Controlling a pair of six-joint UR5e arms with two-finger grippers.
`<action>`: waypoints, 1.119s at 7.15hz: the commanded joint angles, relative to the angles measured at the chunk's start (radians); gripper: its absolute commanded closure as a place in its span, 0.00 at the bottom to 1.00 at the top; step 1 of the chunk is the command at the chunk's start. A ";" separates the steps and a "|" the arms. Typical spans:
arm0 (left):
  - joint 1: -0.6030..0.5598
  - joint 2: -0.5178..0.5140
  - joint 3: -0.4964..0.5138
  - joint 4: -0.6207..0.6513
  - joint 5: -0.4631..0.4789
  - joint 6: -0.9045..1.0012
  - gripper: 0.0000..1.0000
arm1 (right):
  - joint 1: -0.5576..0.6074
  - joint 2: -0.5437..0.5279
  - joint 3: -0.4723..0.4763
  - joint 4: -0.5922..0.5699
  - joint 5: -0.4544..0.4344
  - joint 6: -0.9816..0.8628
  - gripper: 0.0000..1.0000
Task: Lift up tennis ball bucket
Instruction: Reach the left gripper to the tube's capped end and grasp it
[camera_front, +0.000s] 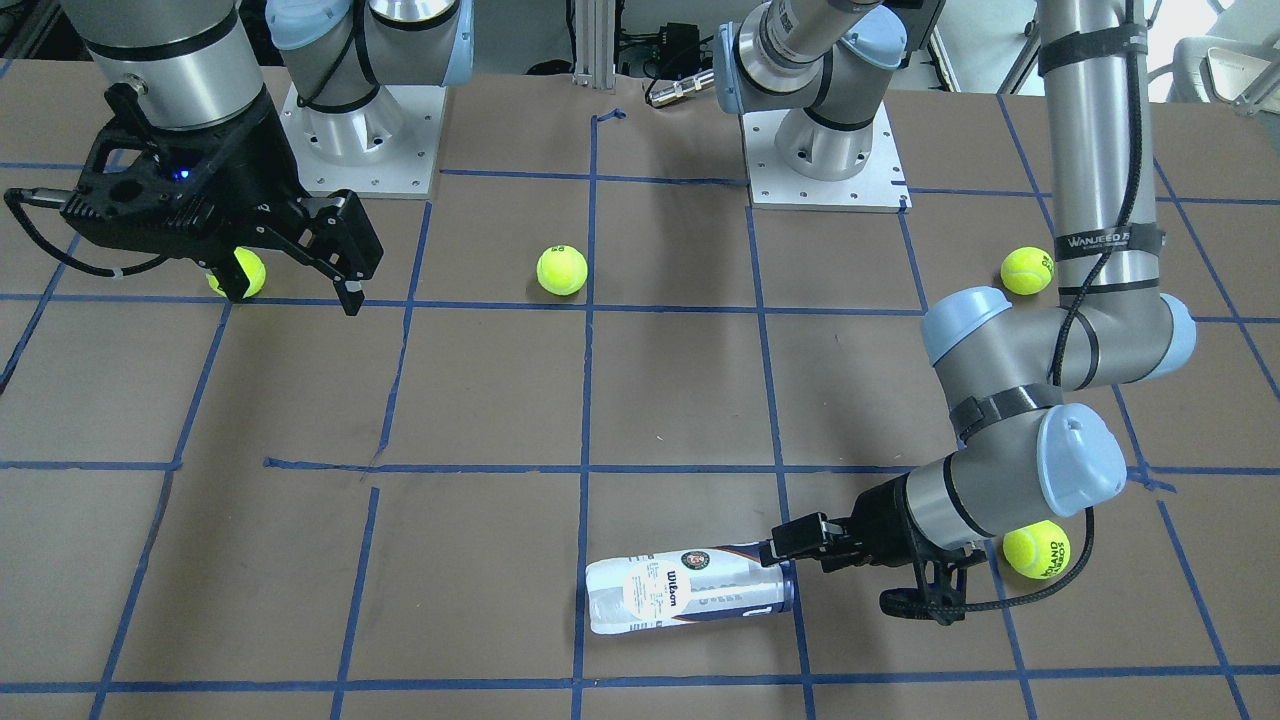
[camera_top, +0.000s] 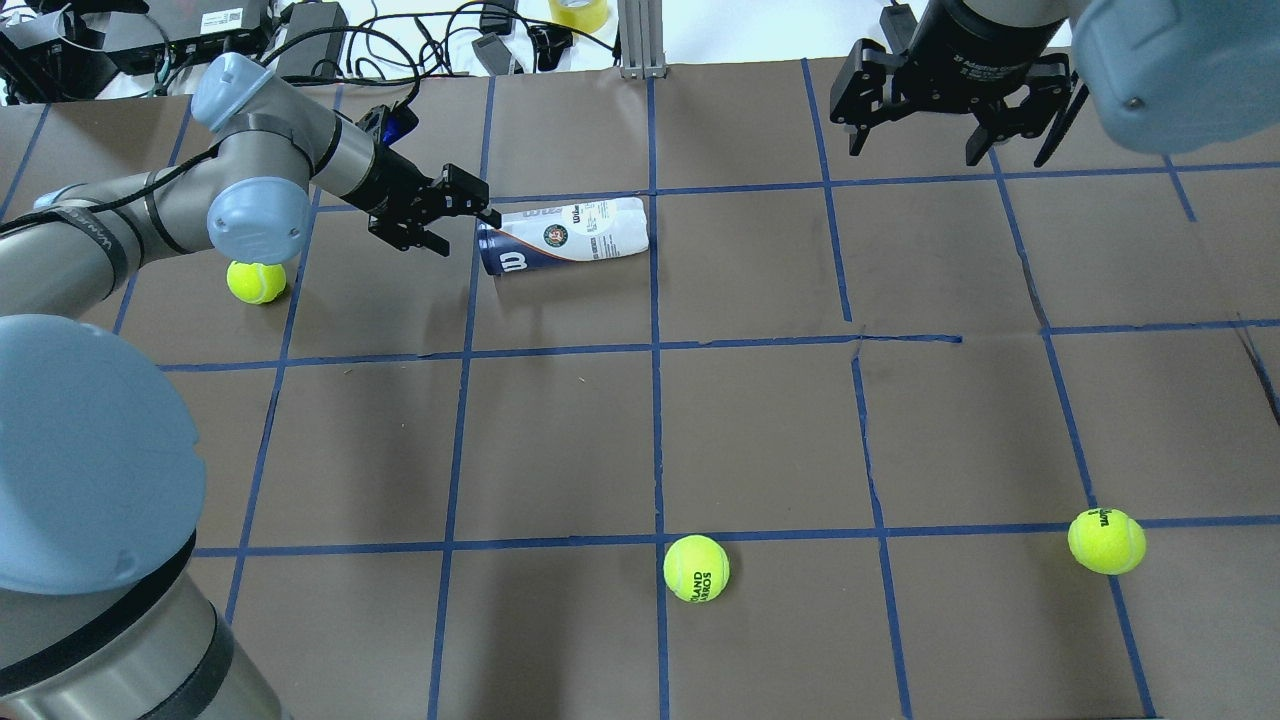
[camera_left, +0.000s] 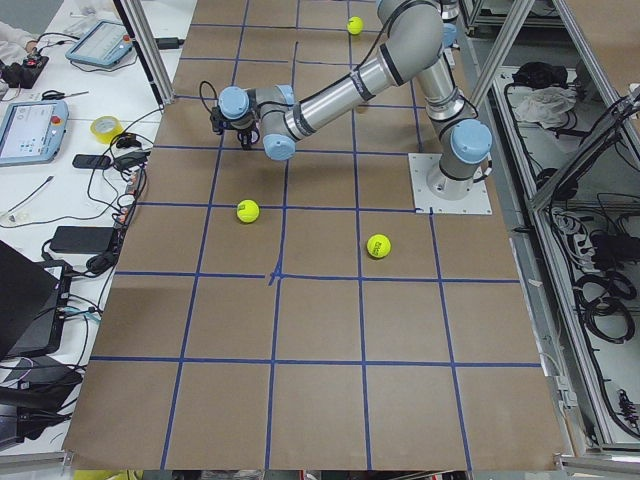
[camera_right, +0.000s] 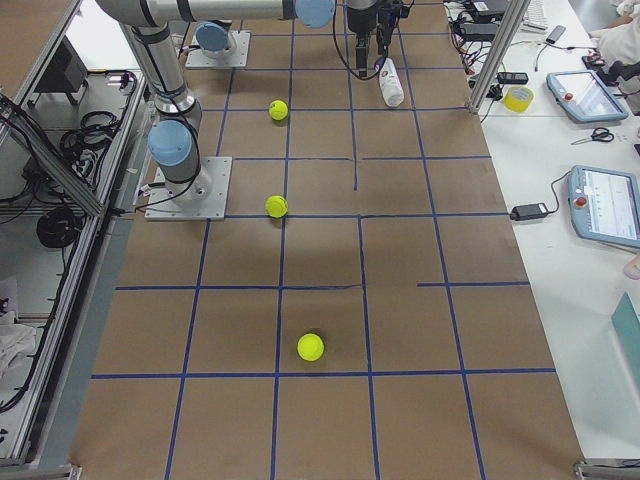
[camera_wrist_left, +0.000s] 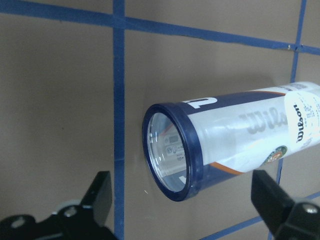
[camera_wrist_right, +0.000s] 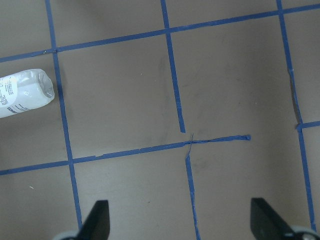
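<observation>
The tennis ball bucket (camera_top: 565, 235) lies on its side on the brown table at the far side, its dark blue rim toward my left arm. It also shows in the front view (camera_front: 690, 592) and the right side view (camera_right: 391, 80). My left gripper (camera_top: 465, 228) is open and low at the rim end, just short of it, and touches nothing. In the left wrist view the rim (camera_wrist_left: 170, 150) sits between and beyond the two fingers (camera_wrist_left: 97, 200). My right gripper (camera_top: 950, 130) is open and empty, held high over the far right of the table, well away from the bucket.
Loose yellow-green tennis balls lie around: one under my left forearm (camera_top: 256, 281), one near the front middle (camera_top: 696, 568), one at the front right (camera_top: 1106, 541). A fourth (camera_front: 240, 272) is right beside the left arm in the front view. Blue tape lines grid the table.
</observation>
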 joint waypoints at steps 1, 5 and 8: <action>0.000 -0.004 -0.003 0.004 -0.009 -0.008 0.00 | 0.000 -0.013 0.000 0.002 0.002 0.000 0.00; -0.001 -0.009 -0.003 0.008 -0.139 -0.051 0.00 | 0.000 -0.013 0.001 0.000 -0.004 0.000 0.00; -0.003 -0.019 -0.015 0.004 -0.151 -0.054 0.00 | 0.000 -0.013 0.001 0.000 -0.004 0.000 0.00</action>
